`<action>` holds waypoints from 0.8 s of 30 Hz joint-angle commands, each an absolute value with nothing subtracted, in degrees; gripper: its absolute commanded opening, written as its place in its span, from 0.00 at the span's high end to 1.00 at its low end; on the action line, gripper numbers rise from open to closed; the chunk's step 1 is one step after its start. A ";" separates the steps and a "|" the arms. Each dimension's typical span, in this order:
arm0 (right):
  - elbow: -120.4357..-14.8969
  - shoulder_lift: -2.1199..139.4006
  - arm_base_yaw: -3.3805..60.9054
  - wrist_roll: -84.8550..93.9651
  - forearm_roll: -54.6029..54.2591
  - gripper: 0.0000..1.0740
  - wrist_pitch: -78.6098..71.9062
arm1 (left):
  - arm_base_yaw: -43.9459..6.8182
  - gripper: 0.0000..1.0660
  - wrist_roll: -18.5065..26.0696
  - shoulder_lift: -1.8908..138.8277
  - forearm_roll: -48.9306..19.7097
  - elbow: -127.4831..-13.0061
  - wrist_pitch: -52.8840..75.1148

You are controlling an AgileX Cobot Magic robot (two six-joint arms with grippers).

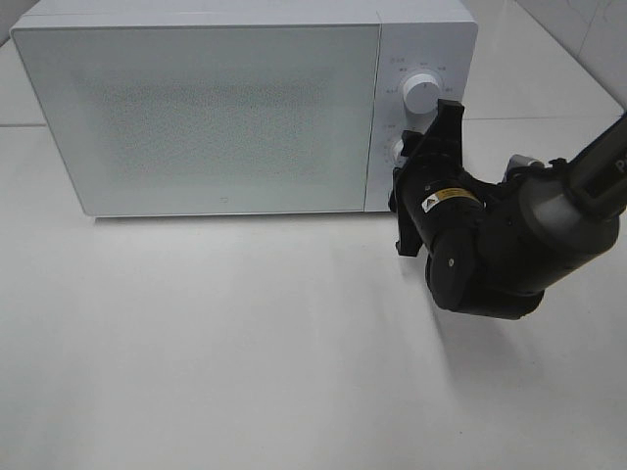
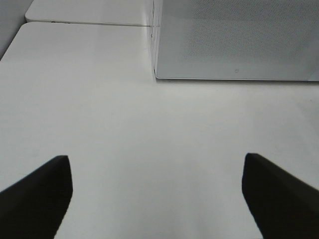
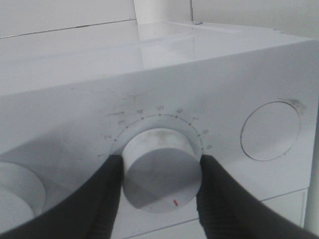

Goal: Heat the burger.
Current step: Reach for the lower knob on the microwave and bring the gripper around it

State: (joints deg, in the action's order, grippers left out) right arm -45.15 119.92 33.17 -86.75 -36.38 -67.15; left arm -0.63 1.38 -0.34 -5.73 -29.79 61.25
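Setting the dial was judged the step in hand. The right pincer was clamped on a dial of the shut microwave, which was set at the far edge of the bench. The left pincer was held apart, empty. The burger was not seen, presumably inside. A controlled turn of the dial was called for next.

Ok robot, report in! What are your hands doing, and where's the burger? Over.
Left hand open above table. Right hand shut on lower dial of microwave. Door closed, burger not in sight. Nothing blocking the dial.
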 commanded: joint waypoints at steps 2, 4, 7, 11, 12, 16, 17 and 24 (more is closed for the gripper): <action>-47.73 119.35 32.72 -85.49 -31.57 0.97 -80.27 | -0.40 0.21 1.20 -1.20 -5.73 -29.68 61.31; -47.73 119.35 32.72 -84.28 -33.17 0.94 -80.27 | -0.40 0.21 1.20 -1.20 -5.73 -29.68 61.31; -47.73 119.35 32.72 -82.28 -35.87 0.89 -80.27 | -0.40 0.21 1.20 -1.20 -5.73 -29.68 61.31; -47.73 119.35 32.72 -81.70 -36.73 0.84 -80.27 | -0.40 0.21 1.20 -1.20 -5.73 -29.68 61.31; -47.73 119.35 32.72 -81.65 -37.13 0.82 -80.27 | -0.40 0.21 1.20 -1.20 -5.73 -29.68 61.31; -47.73 119.35 32.72 -81.93 -37.93 0.68 -80.27 | -0.40 0.21 1.20 -1.20 -5.73 -29.68 61.31; -47.73 119.35 32.72 -82.10 -38.27 0.64 -80.27 | -0.40 0.21 1.20 -1.20 -5.73 -29.68 61.31; -47.61 119.35 32.89 -81.82 -38.79 0.40 -80.27 | -0.40 0.21 1.20 -1.20 -5.73 -29.68 61.31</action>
State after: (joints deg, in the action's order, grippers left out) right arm -45.49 119.92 33.86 -82.62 -39.36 -66.81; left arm -0.63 1.38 -0.34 -5.73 -29.79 61.25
